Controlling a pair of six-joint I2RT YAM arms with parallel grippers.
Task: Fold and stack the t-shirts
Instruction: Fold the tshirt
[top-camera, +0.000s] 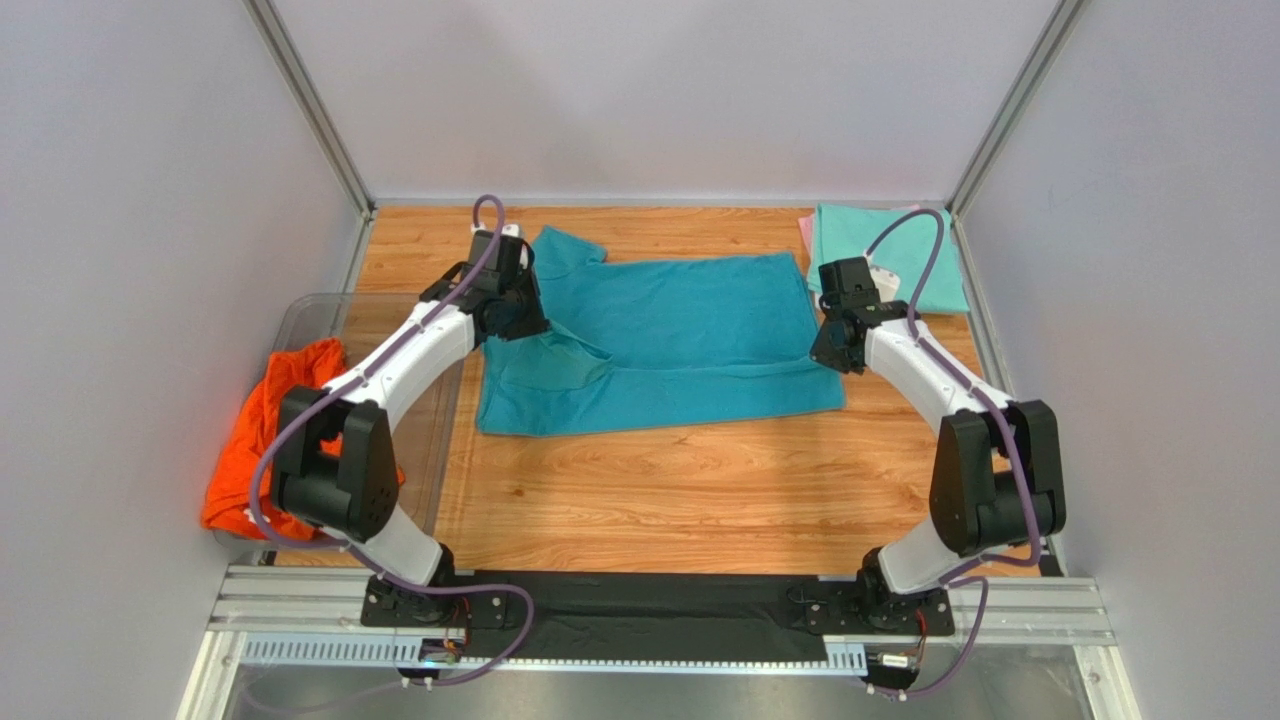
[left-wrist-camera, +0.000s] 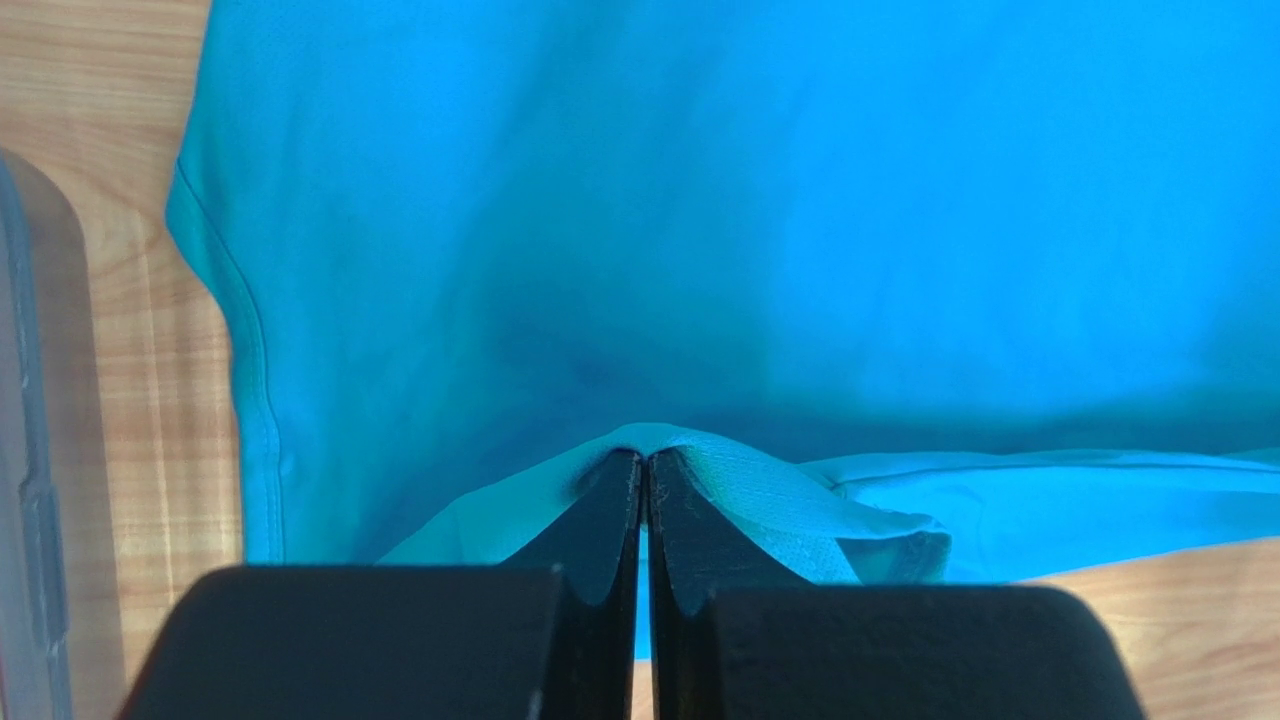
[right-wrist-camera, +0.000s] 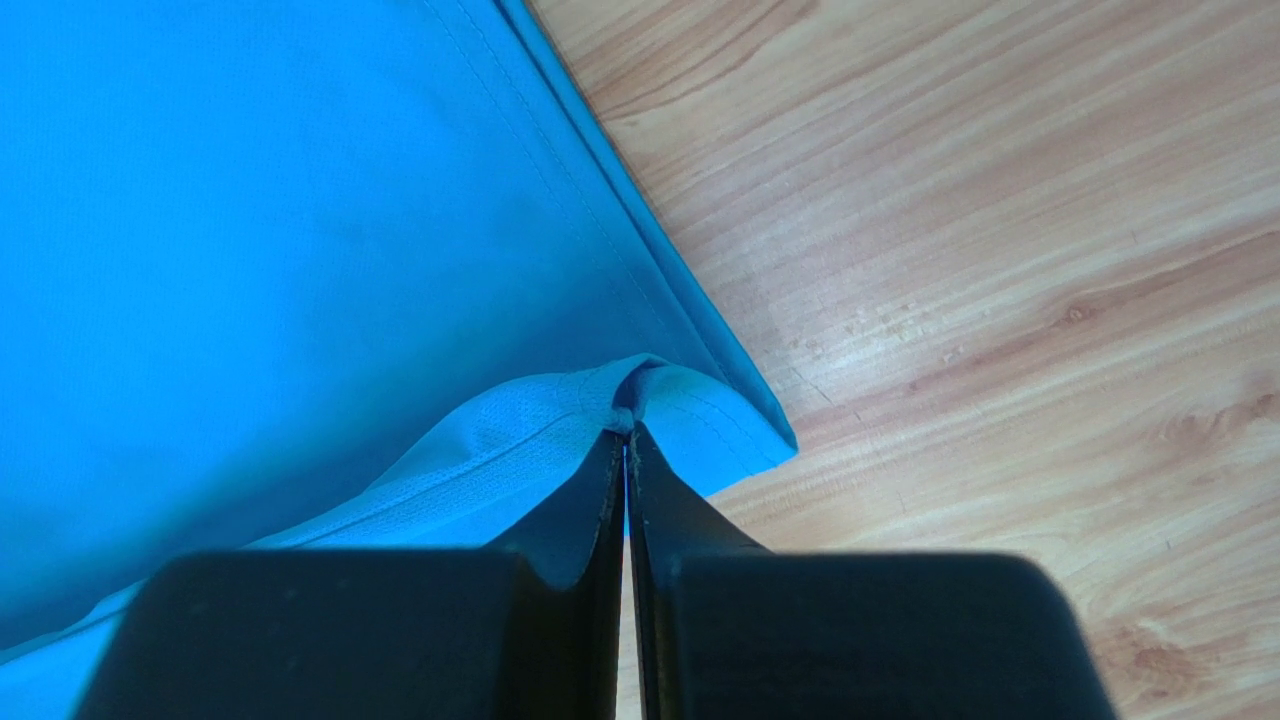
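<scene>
The teal-blue t-shirt (top-camera: 676, 338) lies spread on the wooden table, partly folded. My left gripper (top-camera: 511, 318) is shut on a pinch of its cloth near the left end, which shows as a raised fold in the left wrist view (left-wrist-camera: 751, 488). My right gripper (top-camera: 831, 353) is shut on the shirt's hem at its right edge (right-wrist-camera: 496, 435). The bright orange t-shirt (top-camera: 278, 428) is bunched in the clear tub at the left. The mint green t-shirt (top-camera: 879, 248) lies folded at the back right, with the pale pink one (top-camera: 807, 228) showing as a sliver under it.
The clear plastic tub (top-camera: 398, 323) stands along the left edge of the table; its rim shows in the left wrist view (left-wrist-camera: 30, 450). Grey walls close in the left, right and back. Bare wood (top-camera: 676, 495) lies in front of the shirt.
</scene>
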